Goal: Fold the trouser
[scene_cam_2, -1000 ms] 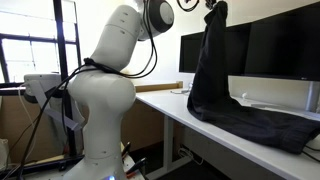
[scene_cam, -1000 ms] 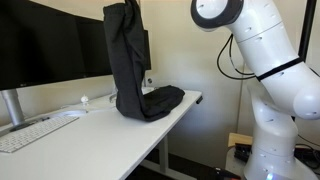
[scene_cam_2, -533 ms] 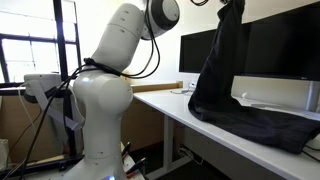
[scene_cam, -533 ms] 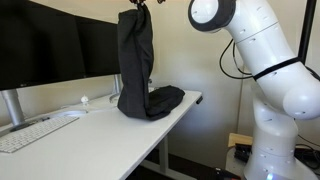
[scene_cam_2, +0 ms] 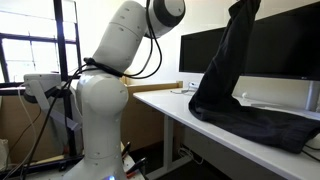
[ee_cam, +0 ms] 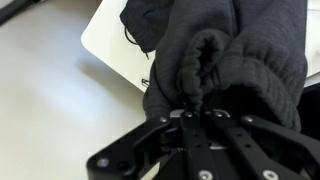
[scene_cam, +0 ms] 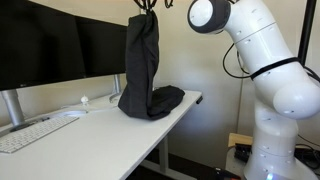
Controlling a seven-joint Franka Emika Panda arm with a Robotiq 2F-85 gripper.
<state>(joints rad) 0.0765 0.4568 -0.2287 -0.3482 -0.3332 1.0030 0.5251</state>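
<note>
Trouser swung sideways, still hanging high.
Hand clamped on its bunched end; lower part heaped on worktop, fold not laid yet.

No lettering, brand, number or sign can be read in any view, whether on the dark monitors, the keyboard, the white robot arm or the trouser.
</note>
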